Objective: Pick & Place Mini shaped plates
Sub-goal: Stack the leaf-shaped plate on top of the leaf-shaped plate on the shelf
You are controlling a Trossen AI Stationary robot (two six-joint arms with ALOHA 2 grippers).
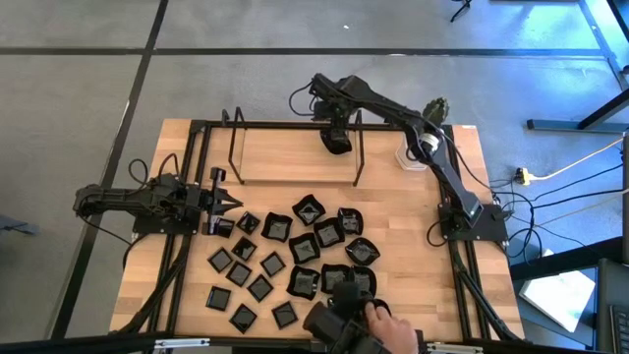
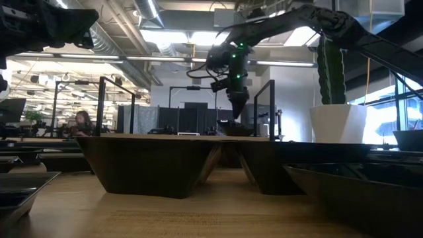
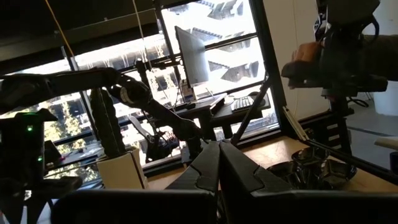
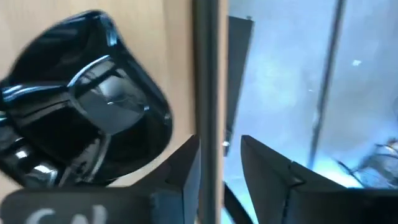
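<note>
Right hand [image 1: 337, 144] released, fingers parted, a wavy-edged plate [image 4: 81, 106] just beside it.

Even daylight on the table [image 1: 393, 246] from above; low view backlit, near dishes dark; right wrist view motion-blurred; window glare.

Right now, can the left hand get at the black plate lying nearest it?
Probably yes. The left hand is shut and is held well above the nearest black plate, with nothing between them. It would need to open first. The right hand is far off by the rack.
</note>
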